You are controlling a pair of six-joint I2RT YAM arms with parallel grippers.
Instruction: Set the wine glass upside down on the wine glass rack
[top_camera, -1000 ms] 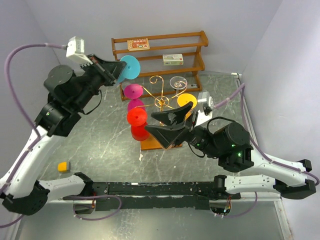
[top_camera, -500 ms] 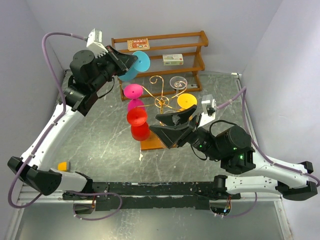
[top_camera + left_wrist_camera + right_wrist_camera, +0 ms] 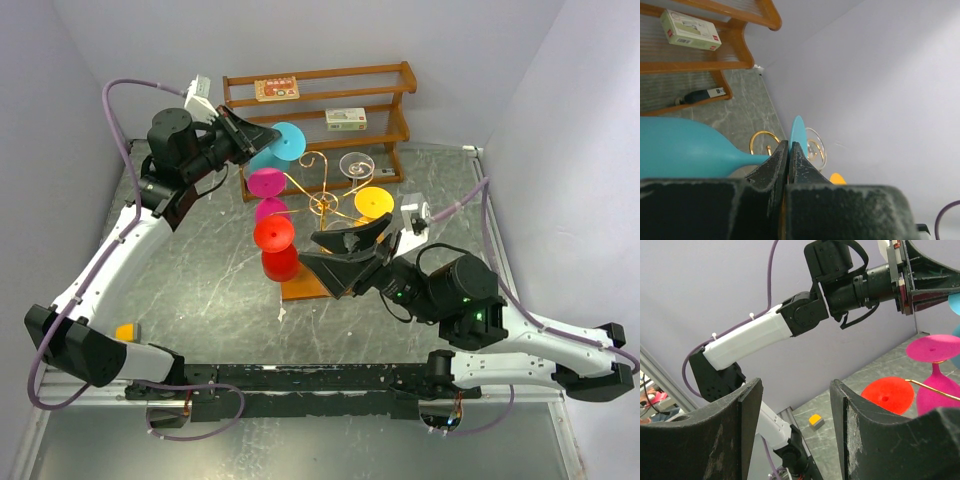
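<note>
My left gripper [image 3: 258, 140] is shut on the stem of a teal wine glass [image 3: 287, 141], held upside down above the back left of the wine glass rack [image 3: 322, 200], a gold wire stand. In the left wrist view the teal bowl [image 3: 685, 150] lies left of the closed fingers [image 3: 775, 165], the foot [image 3: 799, 131] just past them, and a gold curl [image 3: 763, 140] sits behind. Pink [image 3: 267, 183], red [image 3: 274, 234], yellow [image 3: 373, 202] and clear [image 3: 357, 164] glasses hang on the rack. My right gripper [image 3: 345, 255] stands open and empty beside the rack's front.
A brown wooden shelf [image 3: 320, 100] with small boxes stands against the back wall behind the rack. A small orange block [image 3: 126, 331] lies on the table at the near left. In the right wrist view the left arm [image 3: 755, 335] crosses overhead.
The left arm has carried the teal glass rightward and down, closer to the rack's top. The right arm has barely shifted.
</note>
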